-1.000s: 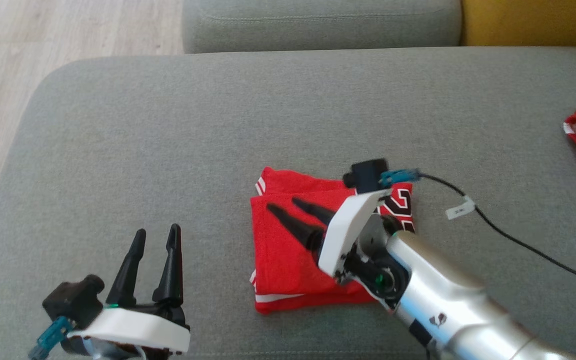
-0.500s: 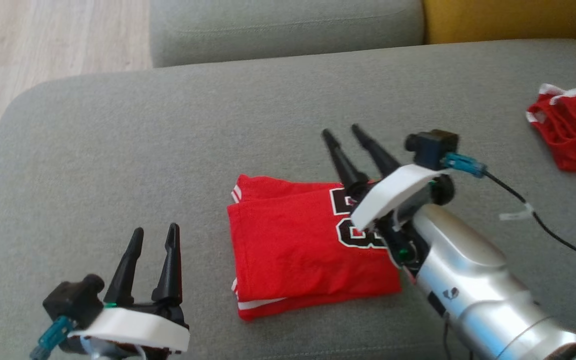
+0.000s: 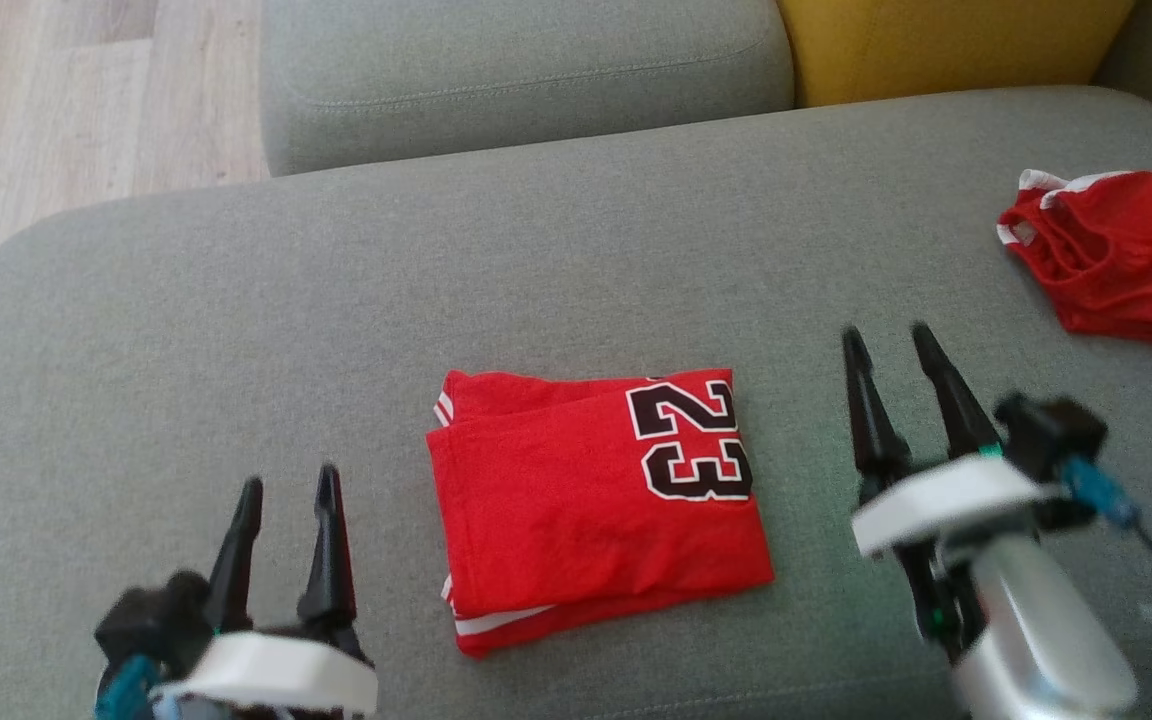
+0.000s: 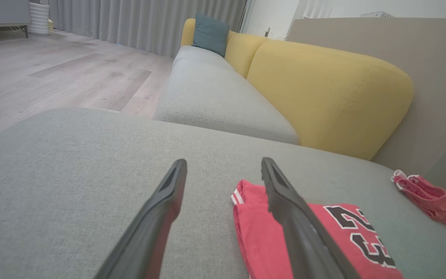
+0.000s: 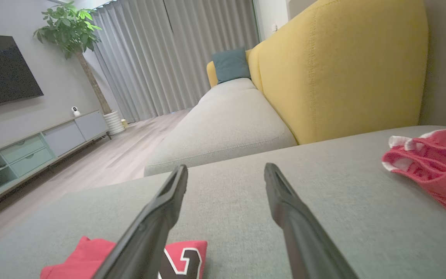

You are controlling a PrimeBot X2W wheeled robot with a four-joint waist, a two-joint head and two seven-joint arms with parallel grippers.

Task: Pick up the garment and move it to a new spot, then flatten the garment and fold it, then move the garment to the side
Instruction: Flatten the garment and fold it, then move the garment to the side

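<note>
A red jersey [image 3: 591, 500] with a black "23" lies folded into a neat rectangle in the middle of the grey sofa seat [image 3: 436, 280]. My left gripper [image 3: 286, 495] stands open at the lower left, to the left of the jersey, holding nothing. My right gripper [image 3: 886, 338] stands open to the right of the jersey, clear of it. The left wrist view shows the jersey [image 4: 323, 240] behind that gripper's right finger [image 4: 285, 201]. In the right wrist view one corner of the jersey [image 5: 184, 255] peeks out at the bottom, between and left of the fingers.
A second red garment [image 3: 1106, 255] lies crumpled at the seat's far right; it is the red garment [image 5: 432, 166] in the right wrist view. A yellow backrest [image 3: 936, 45] and another grey cushion [image 3: 516, 70] lie beyond. Wooden floor [image 3: 56, 110] lies off the left edge.
My right gripper has lifted off the jersey and drawn back to its right. The head camera has shifted, so the whole scene has slid left. The jersey's "23" is now uncovered.
</note>
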